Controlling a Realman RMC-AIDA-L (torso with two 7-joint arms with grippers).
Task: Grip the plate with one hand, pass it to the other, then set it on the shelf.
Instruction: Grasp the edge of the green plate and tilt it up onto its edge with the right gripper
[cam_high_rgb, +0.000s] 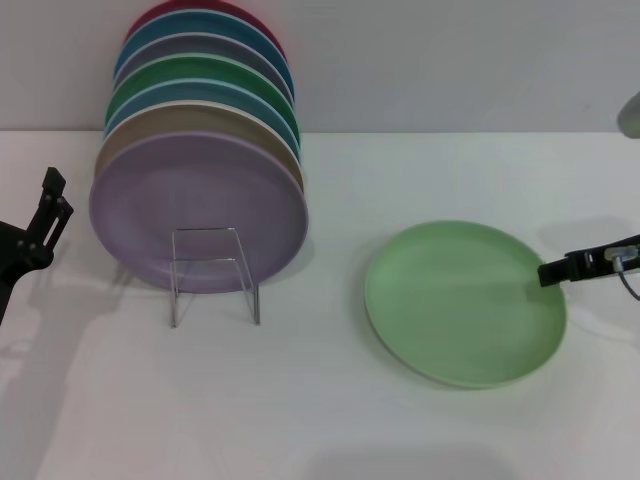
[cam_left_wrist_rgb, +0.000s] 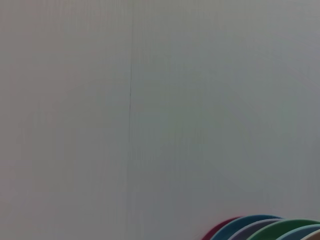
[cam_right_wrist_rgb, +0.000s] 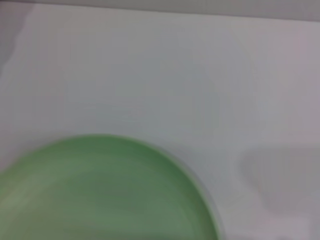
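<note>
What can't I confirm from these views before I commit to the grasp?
- Right gripper at the mint plate rim: head view shows only one dark tip, the rest cut off by the frame edge; open, shut or touching cannot be told.
- Right wrist view: blurred; no gripper shown.
- Wire rack: free slots hidden behind the lilac plate.
- Left gripper: partly cut off by the edge.

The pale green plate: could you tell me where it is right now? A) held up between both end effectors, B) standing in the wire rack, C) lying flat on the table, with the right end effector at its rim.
C: the pale green plate lies flat on the white table, the right end effector at its rim, apart from the wire rack.
</note>
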